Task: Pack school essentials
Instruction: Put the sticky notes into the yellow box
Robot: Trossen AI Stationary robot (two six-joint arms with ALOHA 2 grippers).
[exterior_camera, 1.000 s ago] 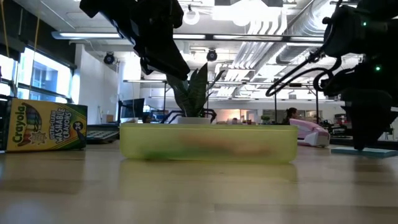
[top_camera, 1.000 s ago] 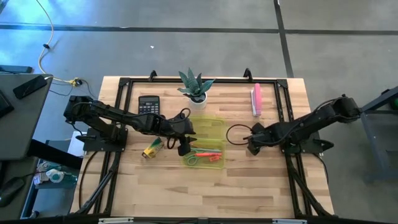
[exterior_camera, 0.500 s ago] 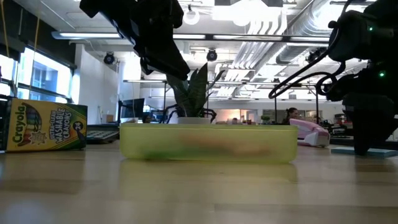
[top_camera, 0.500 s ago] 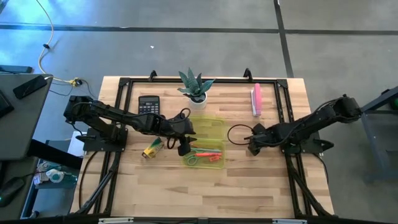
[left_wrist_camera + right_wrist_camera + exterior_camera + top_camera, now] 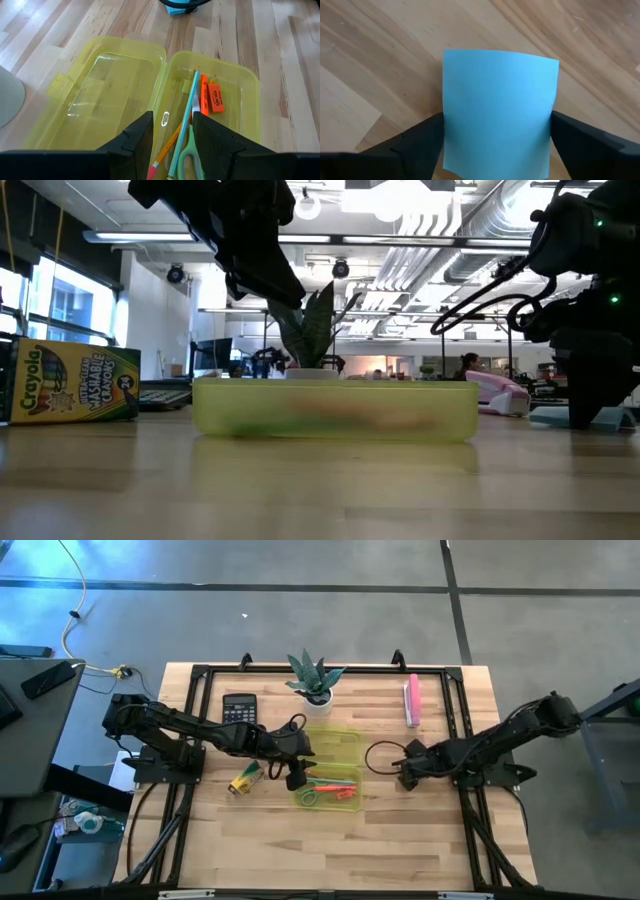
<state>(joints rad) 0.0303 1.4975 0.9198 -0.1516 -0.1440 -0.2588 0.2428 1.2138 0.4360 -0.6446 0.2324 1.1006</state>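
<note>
An open yellow-green case (image 5: 330, 790) lies mid-table, its lid (image 5: 100, 100) spread flat beside the base. In the base are green-handled scissors (image 5: 187, 160), a light green pen (image 5: 188, 112), an orange pen (image 5: 203, 95), a pencil (image 5: 167, 147) and a small red piece (image 5: 216, 97). My left gripper (image 5: 172, 145) hangs open above the case's left end (image 5: 296, 776) and holds nothing. The yellow crayon box (image 5: 245, 780) lies on the table left of the case. My right gripper (image 5: 404, 776) is right of the case, shut on the light-blue notepad (image 5: 497, 110). My right gripper pinches the notepad between its two fingers (image 5: 415, 145), one on each opposite side edge (image 5: 445, 135), coming from above and pointing down. In the low view the notepad sits tilted, one edge (image 5: 548, 416) raised off the table.
A black calculator (image 5: 239, 708) and a potted plant (image 5: 315, 680) stand near the far edge. A long pink bar (image 5: 412, 700) lies far right. A black frame rail (image 5: 455, 730) runs around the table. Bare wood stretches along the near side (image 5: 330, 850).
The right gripper has shifted slightly on the notepad. The notepad, flat on the table a second ago, now stands tipped with one edge lifted. The left arm has kept still.
</note>
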